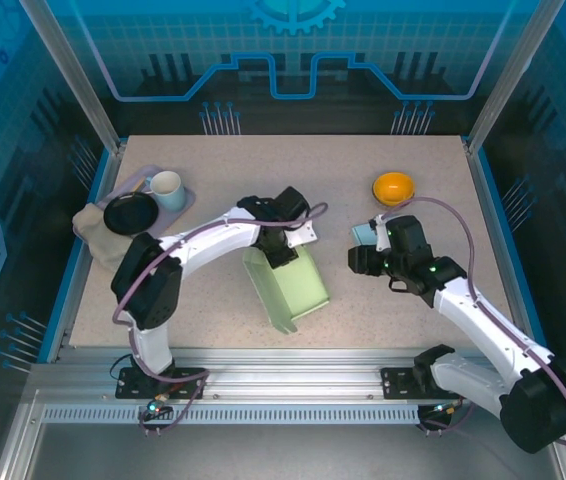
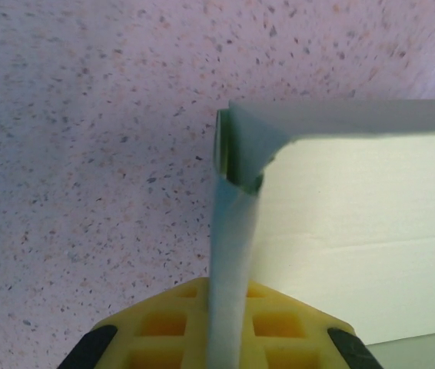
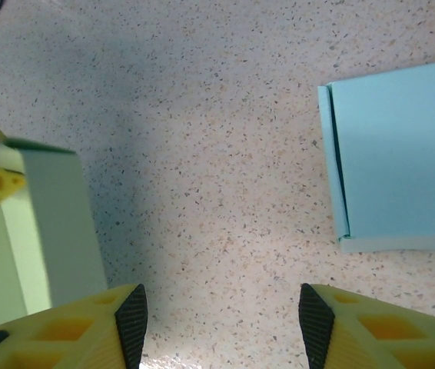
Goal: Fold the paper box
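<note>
The left tool (image 2: 229,330) is clamped on one thin upright wall of the green box (image 1: 288,285), just below a folded corner. The box's floor spreads across the counter (image 1: 213,165) to that tool's right. The card looks light and thin, stiff only along its creases, so it would probably buckle under a hard pinch and skid if pushed. Wall edges close to a crease seem the safest hold. The right tool (image 3: 221,323), jaws apart and empty, hovers over bare counter, with the green box to its left and a blue box (image 3: 402,154) to its right. The speckled counter looks hard and flat. A tray (image 1: 185,205) sits well left of the left tool, an orange bowl (image 1: 393,187) lies beyond the right, and blue-lit panels enclose everything.
</note>
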